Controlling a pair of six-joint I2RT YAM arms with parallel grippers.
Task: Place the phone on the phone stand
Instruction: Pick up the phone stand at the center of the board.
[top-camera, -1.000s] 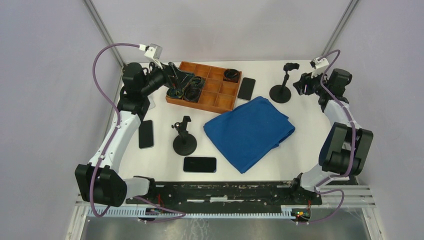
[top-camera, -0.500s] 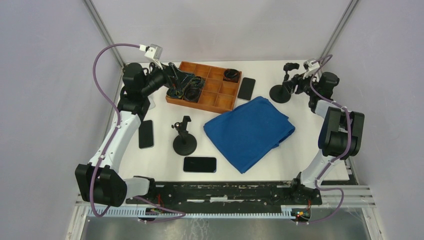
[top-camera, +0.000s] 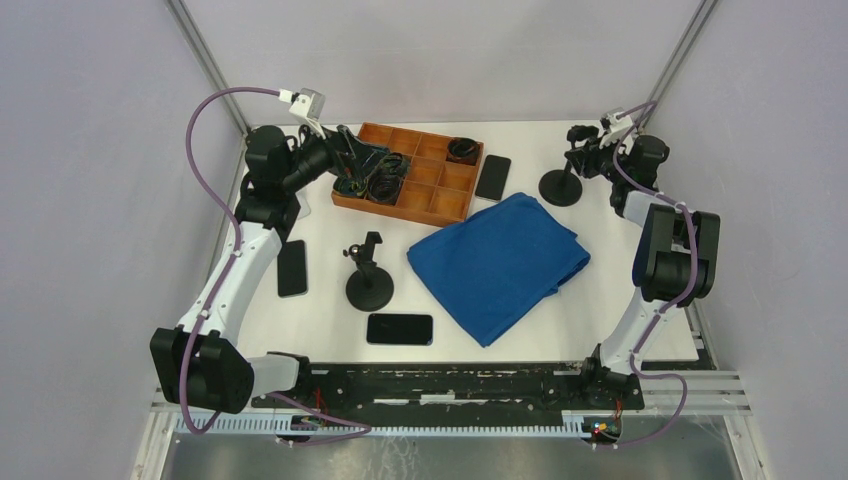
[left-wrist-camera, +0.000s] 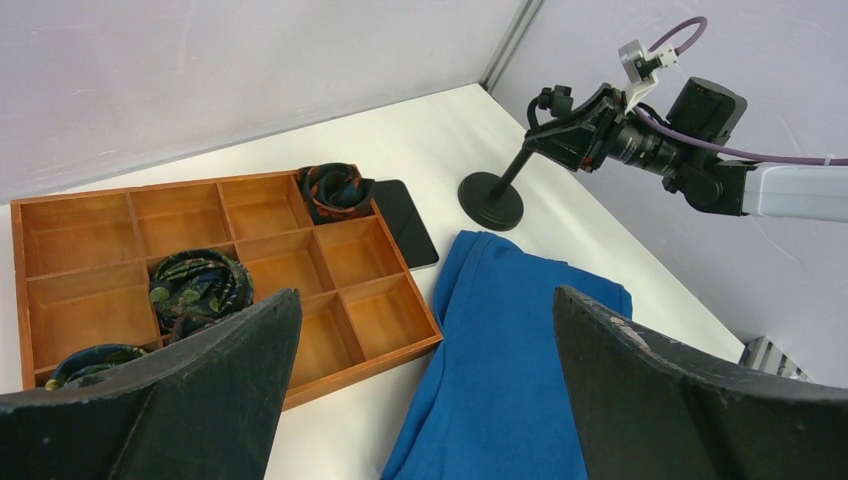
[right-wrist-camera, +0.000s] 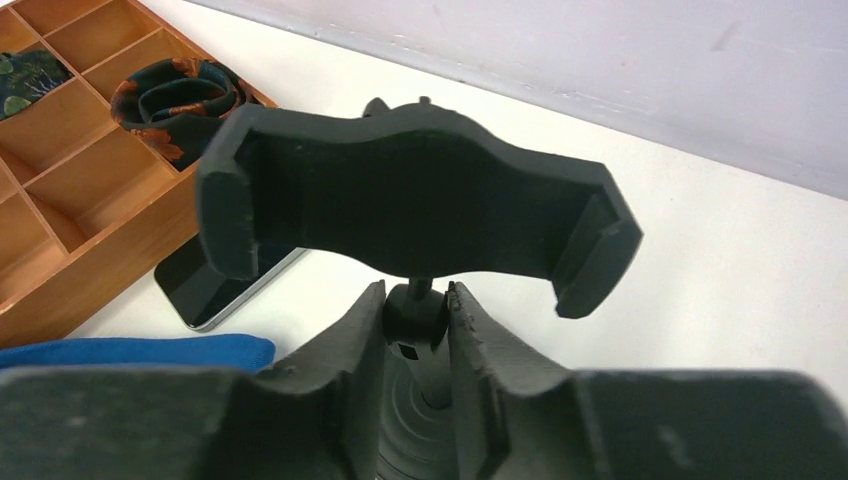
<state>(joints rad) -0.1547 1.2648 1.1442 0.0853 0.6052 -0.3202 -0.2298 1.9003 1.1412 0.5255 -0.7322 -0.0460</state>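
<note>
Since each phone was a thin, rigid slab with a smooth glass face, it was judged fairly light, slippery across its broad faces and liable to crack if dropped. The surest hold was judged to be across the two long edges (a body lying flat leaves little room for a finger beneath it).

Three units lay flat on the bench (top-camera: 600, 300), none on a stand:
- The far phone (top-camera: 492, 177) lay just beside the right end of the wooden tray (top-camera: 437, 190).
- The left phone (top-camera: 292, 267) lay near the left arm.
- The near phone (top-camera: 399, 329) lay just left of the near corner of the blue cloth (top-camera: 497, 262).

The far phone stand (right-wrist-camera: 415, 205) stood at the far right with its cradle empty. The near phone stand (top-camera: 369, 278) stood left of the cloth, also empty.

The right pincer (right-wrist-camera: 417, 310) had its jaws drawn nearly together, one on each side of the far phone stand's neck directly below the cradle. They appeared to press on it. It held no phone.

The left pincer (left-wrist-camera: 425, 298) had its jaws spread fully and held nothing. It was poised above the left part of the tray, touching nothing that could be seen.
</note>
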